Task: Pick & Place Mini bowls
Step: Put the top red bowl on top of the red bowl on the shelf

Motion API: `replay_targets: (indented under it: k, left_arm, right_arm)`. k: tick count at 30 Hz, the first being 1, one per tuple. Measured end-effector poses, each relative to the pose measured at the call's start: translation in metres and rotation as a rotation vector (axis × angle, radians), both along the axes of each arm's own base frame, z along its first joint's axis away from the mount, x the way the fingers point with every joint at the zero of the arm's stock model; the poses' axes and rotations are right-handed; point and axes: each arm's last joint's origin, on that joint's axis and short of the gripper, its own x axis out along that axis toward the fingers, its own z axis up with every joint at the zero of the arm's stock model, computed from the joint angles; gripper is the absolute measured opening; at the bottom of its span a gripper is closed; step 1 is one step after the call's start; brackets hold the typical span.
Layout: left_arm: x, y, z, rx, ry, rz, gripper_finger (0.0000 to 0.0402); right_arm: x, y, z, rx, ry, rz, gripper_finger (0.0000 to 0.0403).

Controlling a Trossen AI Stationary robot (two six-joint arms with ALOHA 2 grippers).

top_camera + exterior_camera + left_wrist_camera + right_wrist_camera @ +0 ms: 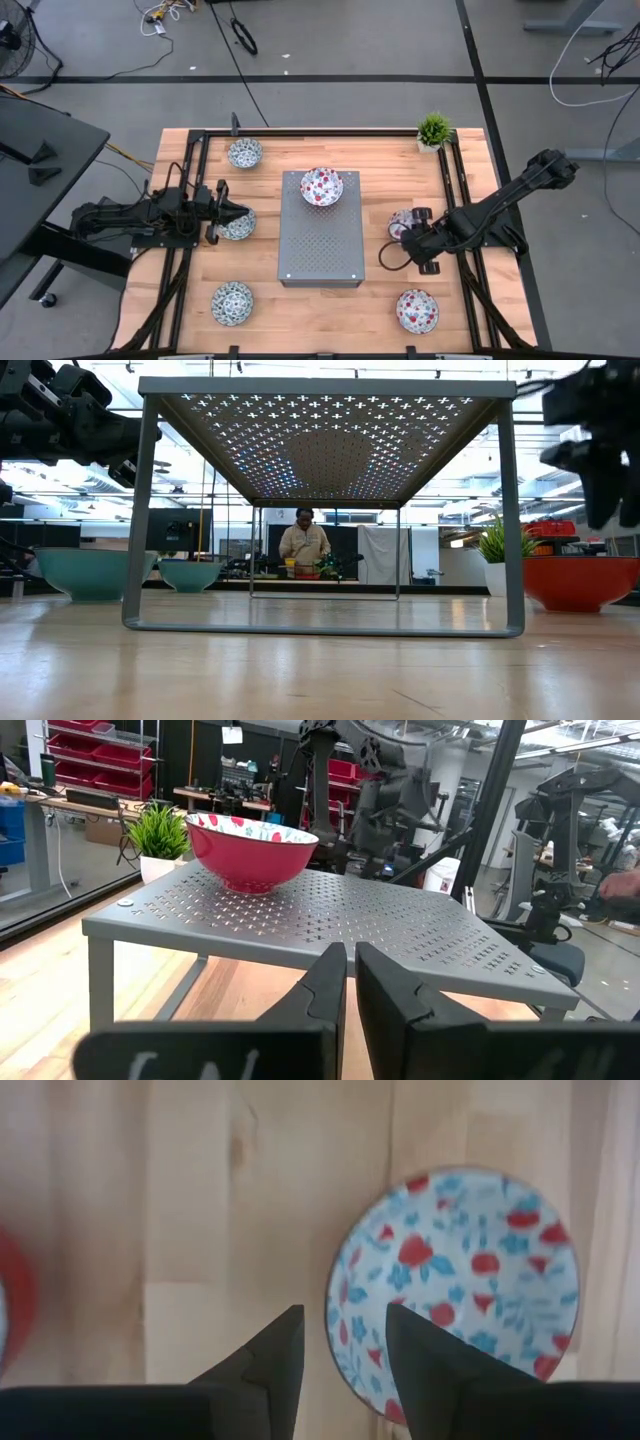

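A grey perforated box [320, 240] stands mid-table with one red-speckled mini bowl [322, 186] resting on its top. Three blue-green mini bowls [245, 153], [237, 226], [232, 303] sit on the table's left side. Two red-speckled ones [402, 224], [417, 311] sit on its right side. My left gripper [348, 982] is shut, level above the middle blue-green bowl, pointing at the box [330, 915]. My right gripper [345, 1342] is open and points down, raised above the red-speckled bowl [460, 1280]. Its fingers stand on either side of that bowl's rim.
A small potted plant [434, 130] stands at the far right corner. Black rails [462, 200] run along both table sides. Bare wood lies in front of the box [320, 315]. A person [303, 545] stands in the room beyond the table.
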Motion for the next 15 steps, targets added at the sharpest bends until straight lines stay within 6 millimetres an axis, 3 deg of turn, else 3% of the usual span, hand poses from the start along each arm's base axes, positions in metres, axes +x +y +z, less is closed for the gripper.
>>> replay_targets:
  k: [8, 15]
  left_arm:
    - [0.000, 0.000, 0.000, 0.000, 0.000, 0.000, 0.0032]
    - [0.000, 0.000, 0.000, 0.000, 0.000, 0.000, 0.0032]
  right_arm:
    - [-0.007, -0.004, -0.020, -0.014, 0.030, -0.028, 0.0144]
    - [-0.002, -0.001, -0.028, 0.004, -0.033, 0.050, 0.0144]
